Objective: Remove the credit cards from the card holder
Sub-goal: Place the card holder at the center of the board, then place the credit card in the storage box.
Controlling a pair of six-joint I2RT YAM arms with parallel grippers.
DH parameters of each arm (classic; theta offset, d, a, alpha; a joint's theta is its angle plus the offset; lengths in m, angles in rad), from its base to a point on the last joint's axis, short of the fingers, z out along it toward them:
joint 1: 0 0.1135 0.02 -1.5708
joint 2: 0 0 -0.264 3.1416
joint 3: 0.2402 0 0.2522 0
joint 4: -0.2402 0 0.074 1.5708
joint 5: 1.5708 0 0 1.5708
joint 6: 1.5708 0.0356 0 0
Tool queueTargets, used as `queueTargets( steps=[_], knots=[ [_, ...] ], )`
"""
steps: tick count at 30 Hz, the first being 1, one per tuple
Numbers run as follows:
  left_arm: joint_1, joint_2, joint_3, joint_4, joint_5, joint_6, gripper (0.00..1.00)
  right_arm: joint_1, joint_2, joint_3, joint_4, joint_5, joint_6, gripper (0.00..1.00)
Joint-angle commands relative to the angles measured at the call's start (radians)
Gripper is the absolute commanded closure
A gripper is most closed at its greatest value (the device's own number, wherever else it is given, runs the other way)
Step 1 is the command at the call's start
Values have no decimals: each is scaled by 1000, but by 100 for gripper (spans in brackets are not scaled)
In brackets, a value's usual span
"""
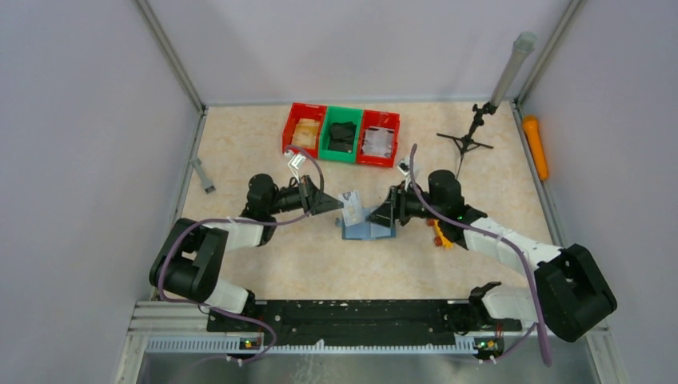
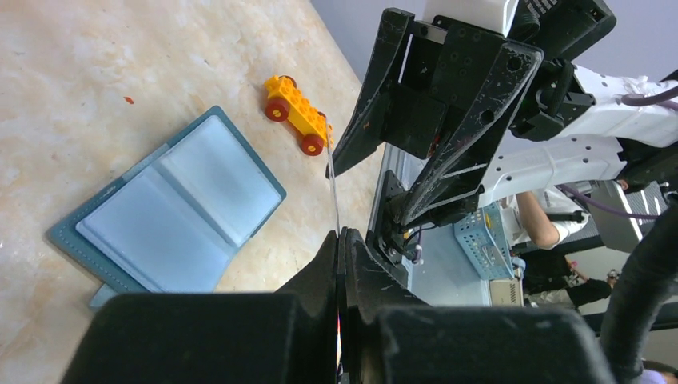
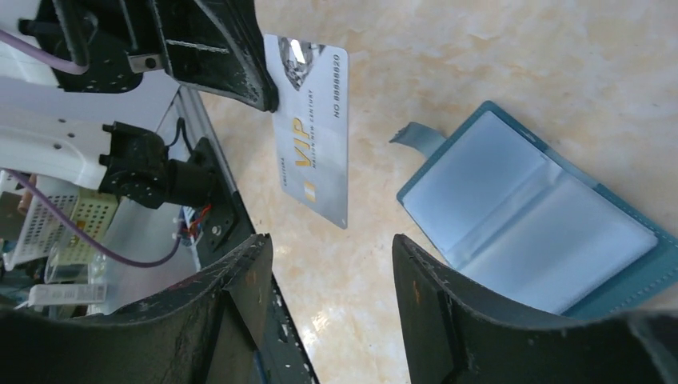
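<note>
Left gripper point(image 2: 340, 240): reaching toward the other arm, fingers clamped on credit card point(image 3: 312, 128).
Right gripper point(image 3: 328, 256): facing it, fingers apart, card holder point(image 3: 520, 216) open below.

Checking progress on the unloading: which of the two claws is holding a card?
The left claw, shut on the pale VIP card; the right claw stands open and empty near the unfolded card holder.

The right gripper point(image 3: 329, 244) has its jaws standing apart. Just beyond them the left gripper point(image 3: 256, 88) pinches one edge of a pale card point(image 3: 313, 128) marked VIP, above the table point(image 3: 496, 48). The holder point(image 3: 520, 216) lies open to the right, apart from the card, pale-blue inside up
</note>
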Motion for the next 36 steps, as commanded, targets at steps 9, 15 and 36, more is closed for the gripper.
queueTargets(
  steps=[9,15,36],
  knots=[
    [-61,-70,7,106,44,13,100,21,24,73,161,-105,43,56],
    [-78,-79,13,95,52,28,100,21,31,70,175,-115,43,63],
    [-84,-85,10,122,68,18,100,21,49,34,249,-224,73,83]
  ],
)
